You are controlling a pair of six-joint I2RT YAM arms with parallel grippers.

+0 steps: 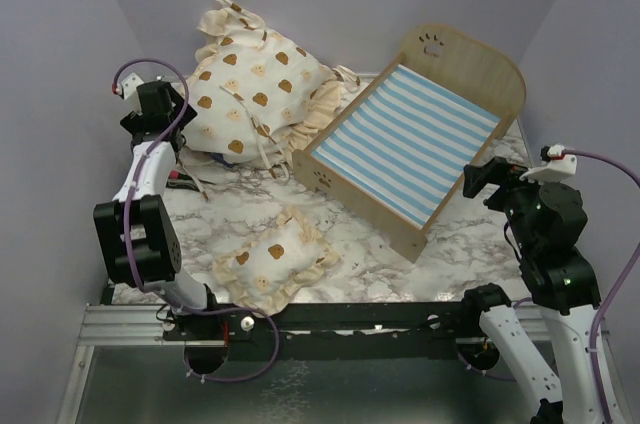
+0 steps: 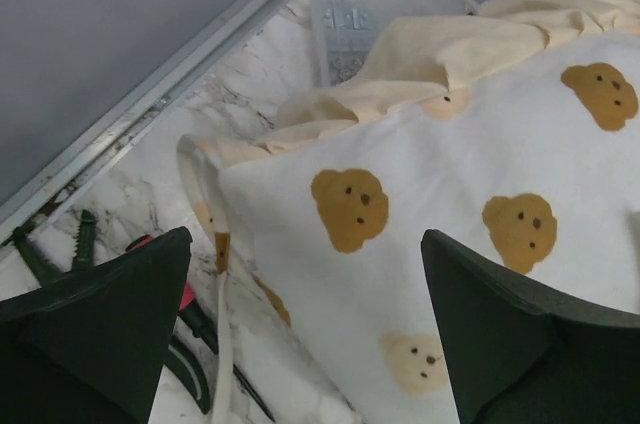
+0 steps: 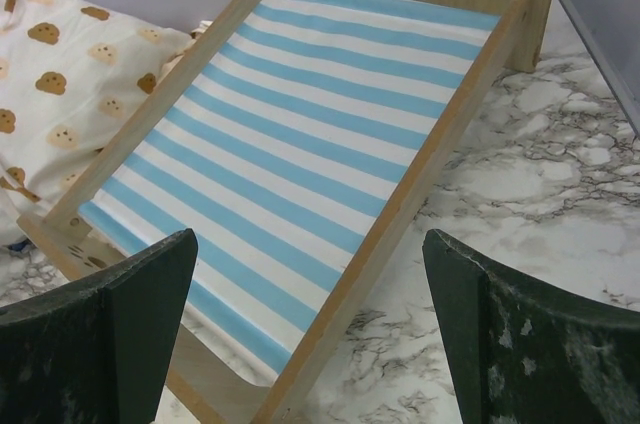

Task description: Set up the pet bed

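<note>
The pet bed (image 1: 405,149) is a light plywood frame with a paw-print headboard and a blue-and-white striped base, standing at the middle right of the marble table. Its striped base (image 3: 300,134) takes up the middle of the right wrist view. My right gripper (image 1: 487,180) hangs open just off the bed's near right side rail, nothing between its fingers (image 3: 110,334). A large cream bear-print cushion (image 1: 255,94) lies at the back left. Over that cushion's left edge my left gripper (image 1: 185,134) stands open, with the bear fabric (image 2: 440,244) below it. A small bear-print pillow (image 1: 278,259) lies near the front.
Red and green handled tools (image 2: 190,329) lie on the marble by the cushion's left edge. A translucent plastic box (image 2: 385,19) sits beyond the cushion against the metal wall rail (image 2: 160,84). Grey walls close in the left, back and right sides.
</note>
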